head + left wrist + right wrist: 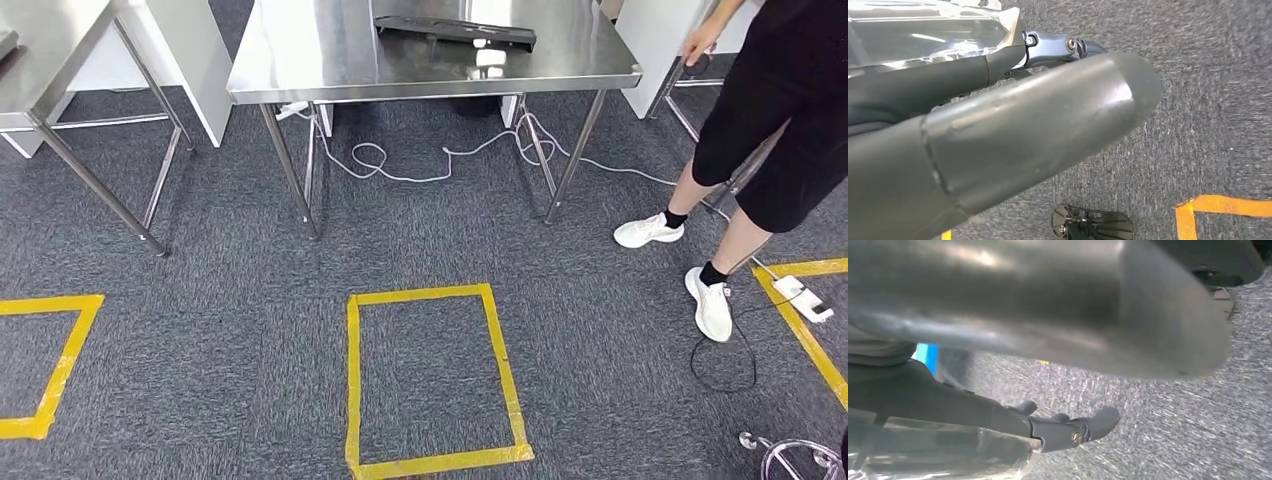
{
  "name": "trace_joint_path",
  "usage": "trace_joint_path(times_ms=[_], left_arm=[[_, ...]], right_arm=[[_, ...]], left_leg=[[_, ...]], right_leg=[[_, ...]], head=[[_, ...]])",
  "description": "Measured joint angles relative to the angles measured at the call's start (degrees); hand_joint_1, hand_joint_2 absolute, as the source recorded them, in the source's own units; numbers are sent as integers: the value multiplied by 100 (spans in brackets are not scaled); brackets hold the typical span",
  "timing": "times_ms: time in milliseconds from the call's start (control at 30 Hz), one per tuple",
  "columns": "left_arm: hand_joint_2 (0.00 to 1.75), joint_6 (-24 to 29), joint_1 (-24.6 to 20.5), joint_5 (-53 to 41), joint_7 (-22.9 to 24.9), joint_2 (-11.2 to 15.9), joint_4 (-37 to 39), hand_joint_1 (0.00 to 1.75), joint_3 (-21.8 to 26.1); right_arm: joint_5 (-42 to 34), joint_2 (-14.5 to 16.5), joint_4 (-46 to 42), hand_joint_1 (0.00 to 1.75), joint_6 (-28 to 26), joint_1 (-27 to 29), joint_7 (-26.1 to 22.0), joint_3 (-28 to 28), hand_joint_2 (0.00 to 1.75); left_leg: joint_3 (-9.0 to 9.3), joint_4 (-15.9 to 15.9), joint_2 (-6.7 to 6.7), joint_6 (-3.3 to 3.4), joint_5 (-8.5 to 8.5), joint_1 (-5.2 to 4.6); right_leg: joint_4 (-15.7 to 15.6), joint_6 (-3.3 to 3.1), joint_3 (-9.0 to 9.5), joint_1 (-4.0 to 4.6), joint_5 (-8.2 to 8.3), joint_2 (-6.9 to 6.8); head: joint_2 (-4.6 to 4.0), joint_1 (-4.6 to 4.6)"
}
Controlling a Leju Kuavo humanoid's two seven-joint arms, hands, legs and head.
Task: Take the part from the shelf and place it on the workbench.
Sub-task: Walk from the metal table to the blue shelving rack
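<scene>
A long black part (455, 32) lies flat on the steel workbench (300, 70), toward its far side. My left hand (1013, 115) hangs over the carpet in the left wrist view, its thick grey thumb and dark fingers (948, 82) stretched out with nothing between them. In the right wrist view my right hand (1048, 335) also hangs over the carpet. Its dark fingers (1068, 430) lie straight below the thumb and hold nothing. A glossy clear film shows beside the fingers in both wrist views.
A person (770, 130) in black with white shoes stands right of the workbench. White cables (400, 165) trail under it. A second steel table (50, 60) stands at the left. Yellow tape squares (430, 380) mark the carpet, and a power strip (803, 298) lies at the right.
</scene>
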Motion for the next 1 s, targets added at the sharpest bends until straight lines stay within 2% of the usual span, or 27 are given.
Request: trace_joint_path(times_ms=[33,67,100,133,200,233,267,300,333,367,400,433,467,500,567,600,667,733,767,800,833,900,933,967,1000], left_arm=[[0,0,2,0,-4,2,0,0,1],[0,0,6,0,-9,5,0,0,2],[0,-1,11,0,-11,7,0,0,3],[0,-2,18,0,-14,8,1,0,3],[0,-5,28,0,-16,7,3,0,3],[0,-6,31,0,-15,5,4,0,2],[0,-7,31,0,-15,6,4,0,2],[0,-7,31,0,-12,7,4,0,2],[0,-8,31,-1,-9,7,4,0,2],[0,-9,27,-3,-6,6,5,0,0],[0,-12,19,-7,-3,4,7,0,-3],[0,-14,9,-11,-3,2,9,0,-5],[0,-16,0,-18,-4,0,12,0,-7],[0,-12,-2,-24,-5,-1,14,0,-8],[0,14,10,-37,-8,-3,17,0,-9],[0,29,17,-41,-11,-6,19,0,-9],[0,49,26,-43,-20,-9,20,0,-10],[0,57,40,-42,-24,-4,20,0,-8],[0,59,46,-42,-25,-2,20,0,-7],[0,59,49,-42,-25,-2,22,0,-7],[0,59,50,-42,-25,-4,24,0,-7],[0,61,52,-38,-27,-10,28,0,-7],[0,63,53,-36,-30,-11,28,0,-7],[0,67,53,-31,-33,-12,28,0,-7],[0,71,51,-25,-37,-12,28,0,-7]], right_arm=[[4,3,3,0,1,6,1,0,0],[7,4,7,0,2,14,2,0,0],[9,7,10,0,4,22,4,0,0],[9,8,15,0,8,28,5,0,0],[10,8,19,0,15,29,4,0,0],[11,7,19,0,17,29,2,0,0],[11,6,19,0,19,30,1,0,0],[11,5,19,0,26,32,-1,0,0],[11,5,19,0,37,32,-1,0,0],[11,4,19,0,51,30,-3,0,0],[12,2,19,0,64,27,-5,0,0],[13,-2,20,0,75,23,-7,0,0],[14,-6,20,0,86,16,-10,0,0],[15,-10,21,0,98,12,-13,0,0],[16,-18,23,0,120,20,-15,0,0],[16,-24,25,0,128,29,-15,0,0],[16,-32,27,0,146,48,-16,0,0],[18,-37,28,0,173,61,-17,0,0],[20,-43,28,0,186,66,-18,0,0],[22,-48,28,0,195,70,-19,0,0],[25,-52,29,0,201,75,-21,0,0],[30,-62,30,0,207,68,-32,0,0],[33,-66,30,0,210,58,-40,0,0],[40,-70,30,0,215,50,-48,1,0],[48,-74,30,0,221,49,-52,1,0]], left_leg=[[-18,11,-2,-25,35,10],[-41,56,-16,-56,-14,24],[-80,179,-30,-94,-174,44],[-137,406,-46,-136,-430,69],[-271,1080,-63,-211,-1004,116],[-301,1387,-69,-240,-1149,140],[-272,1562,-71,-262,-1155,164],[-157,1559,-73,-280,-1044,192],[52,1362,-75,-296,-881,222],[331,1011,-81,-313,-771,254],[612,617,-96,-327,-736,264],[817,291,-113,-322,-768,264],[920,85,-128,-300,-830,249],[931,5,-137,-254,-857,214],[826,-31,-113,-107,-798,172],[772,-45,-97,-26,-748,155],[652,-58,-42,105,-648,126],[530,-54,18,159,-561,92],[480,-51,50,162,-524,76],[439,-48,87,157,-491,63],[411,-46,130,147,-464,53],[396,-31,230,110,-426,29],[398,-21,284,89,-415,14],[402,-10,335,63,-404,1],[403,-2,383,38,-398,-8]], right_leg=[[9,-42,-48,-33,23,1],[19,-82,-77,-60,71,-10],[21,-131,-111,-87,119,-26],[18,-186,-157,-112,177,-46],[24,-249,-275,-88,284,-75],[29,-254,-345,-79,338,-83],[41,-242,-419,-76,390,-87],[64,-221,-494,-79,437,-89],[101,-196,-566,-88,477,-89],[151,-166,-633,-93,508,-87],[207,-133,-701,-90,534,-84],[253,-96,-758,-80,561,-84],[282,-53,-807,-67,590,-84],[289,0,-848,-57,626,-85],[330,90,-927,-57,654,-77],[439,99,-998,-65,581,-69],[1021,37,-1262,-89,205,-46],[1760,6,-1522,-89,-179,-27],[1948,25,-1551,-87,-259,-22],[1895,63,-1448,-84,-243,-20],[1614,106,-1225,-81,-155,-29],[714,142,-641,-55,65,-181],[373,113,-450,-29,137,-252],[176,66,-362,-6,173,-301],[110,15,-361,14,185,-295]], head=[[0,-8],[0,-9],[0,-17],[0,-30],[0,-51],[0,-56],[0,-56],[0,-57],[0,-57],[0,-59],[0,-65],[0,-65],[0,-65],[0,-63],[0,-60],[0,-54],[0,-35],[0,-20],[0,-19],[0,-20],[0,-20],[0,-16],[0,-19],[0,-26],[0,-32]])
